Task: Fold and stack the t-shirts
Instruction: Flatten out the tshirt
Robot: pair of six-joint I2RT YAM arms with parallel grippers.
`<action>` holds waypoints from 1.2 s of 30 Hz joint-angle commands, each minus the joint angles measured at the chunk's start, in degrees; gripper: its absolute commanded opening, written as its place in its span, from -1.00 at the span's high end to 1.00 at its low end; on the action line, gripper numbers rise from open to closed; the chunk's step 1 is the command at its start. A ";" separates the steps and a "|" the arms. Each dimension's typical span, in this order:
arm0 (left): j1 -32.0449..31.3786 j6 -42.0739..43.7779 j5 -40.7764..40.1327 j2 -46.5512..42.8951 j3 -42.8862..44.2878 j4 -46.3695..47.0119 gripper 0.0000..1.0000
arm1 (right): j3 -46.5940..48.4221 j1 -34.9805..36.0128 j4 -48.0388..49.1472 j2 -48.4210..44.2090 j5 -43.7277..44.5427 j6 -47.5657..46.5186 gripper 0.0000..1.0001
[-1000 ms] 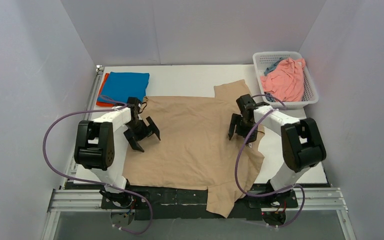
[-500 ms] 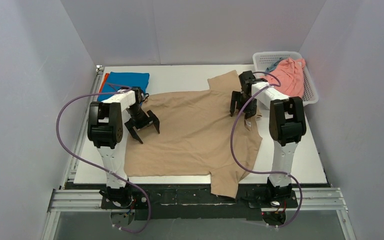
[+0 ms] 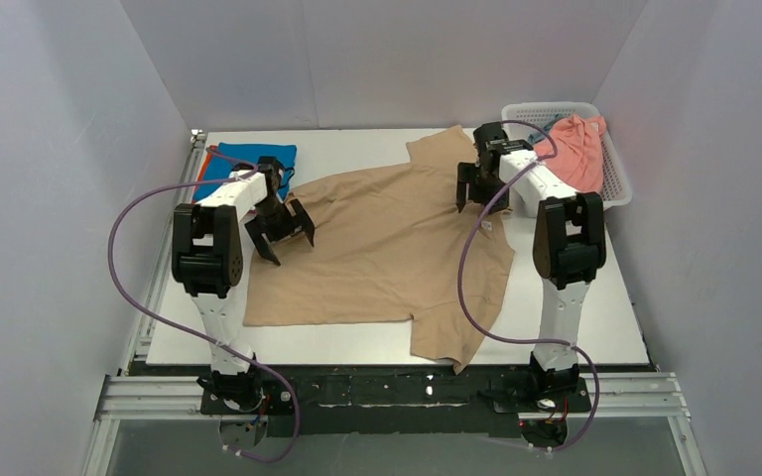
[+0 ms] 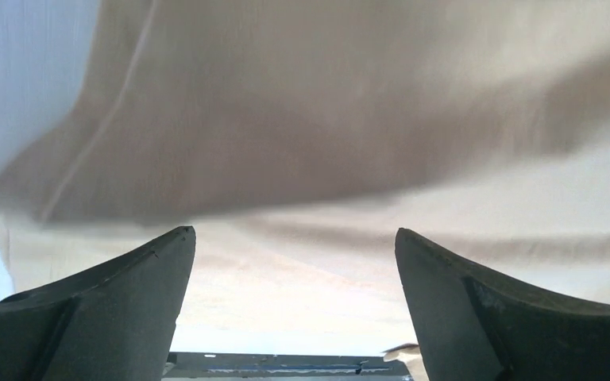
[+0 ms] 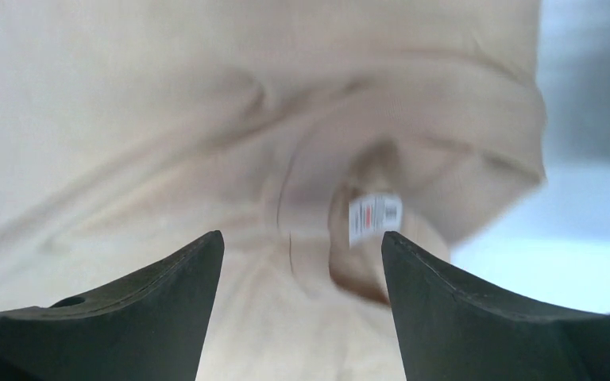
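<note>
A beige-tan t-shirt (image 3: 387, 253) lies spread over the middle of the table, one sleeve reaching the near edge. My left gripper (image 3: 280, 226) is open and low over its left edge. In the left wrist view the cloth (image 4: 326, 119) fills the space ahead of the left gripper (image 4: 294, 232). My right gripper (image 3: 476, 186) is open over the collar end. The right wrist view has the neck label (image 5: 373, 216) just beyond the right gripper (image 5: 302, 234). A folded bright blue t-shirt (image 3: 246, 157) lies on an orange-red one (image 3: 200, 167) at the back left.
A white mesh basket (image 3: 615, 183) stands at the back right, holding a salmon pink t-shirt (image 3: 571, 154) and a bit of grey-blue cloth (image 3: 544, 126). Grey walls close in the table on three sides. Purple cables loop from both arms.
Both grippers have moved toward the back of the table. The beige-tan t-shirt has slid back with them and hangs less over the near edge.
</note>
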 commanded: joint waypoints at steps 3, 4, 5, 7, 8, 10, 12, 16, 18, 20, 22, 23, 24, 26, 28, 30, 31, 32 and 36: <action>-3.52 -0.15 -1.65 -17.66 -9.67 -4.29 -0.99 | -11.62 1.09 -1.24 -19.38 2.08 7.01 -0.62; -4.17 -0.24 -1.72 -19.87 -11.25 -4.34 -0.99 | -14.85 1.23 -1.33 -22.61 2.31 8.60 -0.62; -4.95 -0.38 -1.77 -22.10 -13.20 -4.41 -0.99 | -18.34 1.40 -1.57 -25.82 2.77 10.67 -0.61; -6.10 -1.27 -2.07 -26.84 -17.59 -4.16 -0.99 | -26.09 1.78 -2.49 -32.75 2.72 14.93 -0.60; -6.50 -1.63 -1.82 -29.36 -20.30 -3.72 -0.99 | -30.36 1.94 -3.01 -36.38 2.81 17.34 -0.59; -6.92 -2.51 -0.76 -33.71 -25.62 -2.37 -0.99 | -39.40 2.00 -4.43 -43.83 1.49 21.02 -0.58; -7.22 -3.07 0.16 -37.32 -30.85 -0.56 -0.99 | -48.72 2.00 -6.18 -51.91 1.64 24.95 -0.57; -7.18 -4.48 0.38 -41.09 -39.41 3.83 -0.99 | -59.17 2.00 -6.18 -59.83 -2.86 27.22 -0.52; -7.13 -5.18 0.23 -41.06 -39.52 2.97 -0.99 | -61.48 2.16 -5.18 -60.92 -9.28 27.40 -0.46; -7.06 -5.88 -0.32 -41.57 -39.58 1.50 -0.99 | -63.21 3.50 -4.20 -61.26 -12.13 27.52 -0.41; -6.65 -6.94 -1.12 -43.20 -40.70 1.60 -0.99 | -64.31 5.21 -3.05 -61.52 -10.82 29.02 -0.36; -6.29 -7.62 -1.51 -44.11 -41.49 1.80 -0.99 | -64.50 5.58 -2.28 -61.09 -11.08 29.27 -0.33; -5.83 -8.43 -1.61 -44.95 -42.24 1.95 -0.99 | -64.39 5.86 -1.65 -60.35 -10.82 29.64 -0.29; -4.64 -9.93 -2.30 -46.88 -43.43 1.14 -0.99 | -63.76 6.27 -0.67 -57.74 -8.33 29.97 -0.19; -3.74 -11.69 -3.72 -48.61 -44.47 -0.96 -0.99 | -63.33 6.30 -0.05 -54.58 -5.70 30.00 -0.07; -2.51 -12.73 -4.78 -50.77 -45.98 -2.46 -0.99 | -62.78 6.30 -0.53 -51.87 -2.08 30.58 0.03; -1.51 -13.13 -4.89 -52.06 -46.86 -2.90 -0.99 | -62.61 6.29 -0.70 -50.71 -0.58 31.12 0.09; -0.60 -13.62 -4.90 -53.24 -47.53 -3.39 -0.99 | -62.57 6.30 -0.62 -49.78 0.00 31.62 0.14; 1.81 -15.61 -6.60 -56.52 -48.54 -6.37 -0.99 | -62.61 6.30 0.69 -47.27 -0.26 32.16 0.42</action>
